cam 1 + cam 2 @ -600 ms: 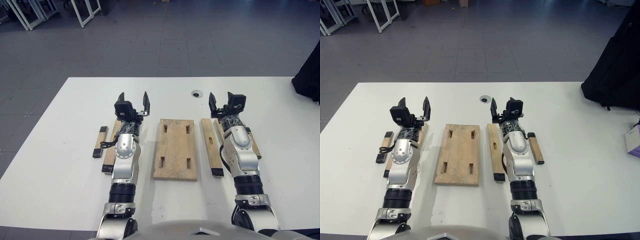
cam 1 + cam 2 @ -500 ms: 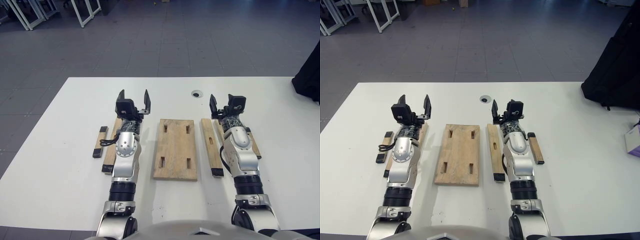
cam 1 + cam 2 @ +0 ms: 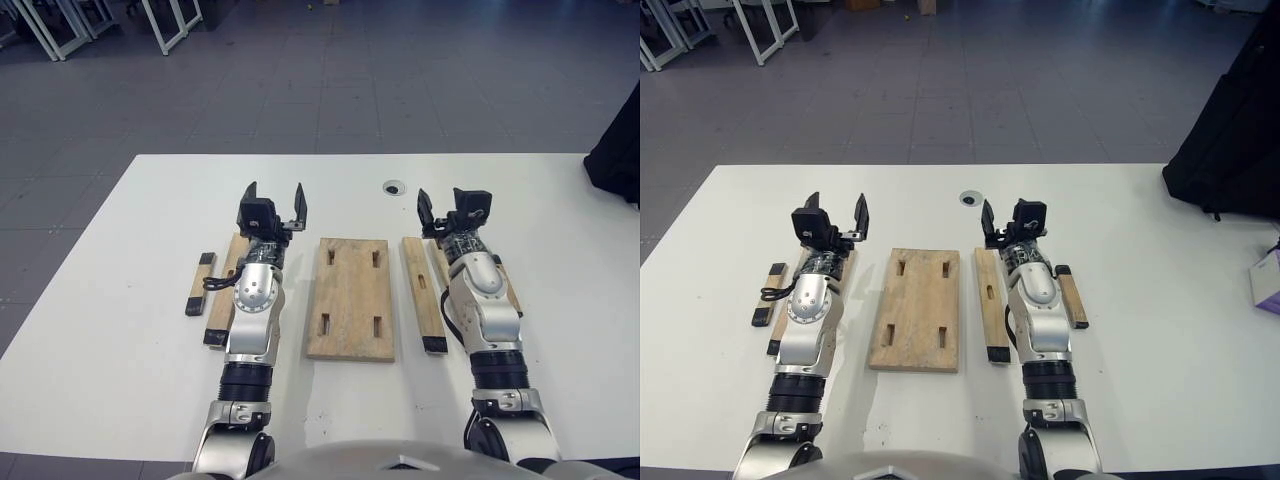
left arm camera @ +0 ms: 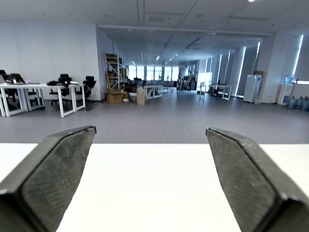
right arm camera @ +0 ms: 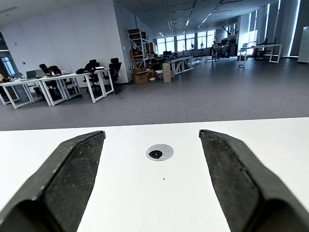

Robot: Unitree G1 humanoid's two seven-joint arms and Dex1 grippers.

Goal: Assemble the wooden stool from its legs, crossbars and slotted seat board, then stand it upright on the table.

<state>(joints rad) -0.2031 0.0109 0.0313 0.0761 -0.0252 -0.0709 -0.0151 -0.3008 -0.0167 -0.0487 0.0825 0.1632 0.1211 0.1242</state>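
Both pincers are released and hold nothing. The left pincer [image 3: 274,203] is over the bench [image 3: 100,300] with its two fingers [image 4: 58,179] spread wide, and between them the left wrist view shows bare white bench top. Behind this pincer, under its forearm, lies a long leg piece [image 3: 218,300] that runs back toward the robot and ends in a dark tip. Just beside that piece, on the outer left side of the arm, lies a short crossbar [image 3: 200,283], also flat.

To the right of the left pincer, and a little behind its fingertips, the seat board [image 3: 350,297] lies flat on the bench with its four slots facing up. It is between the two arms and touches neither.

The right pincer [image 3: 447,215] is also spread open (the right wrist view shows both its fingers well apart). Ahead of it and slightly to its left is a round cable hole [image 5: 160,152] in the bench. Behind it on its left side, between the forearm and the seat board, lies a slotted leg piece [image 3: 420,290]. On the outer right side of the forearm lies a shorter piece [image 3: 1071,297] — partly hidden by the arm.

All wooden parts lie flat and separate, none joined to another.
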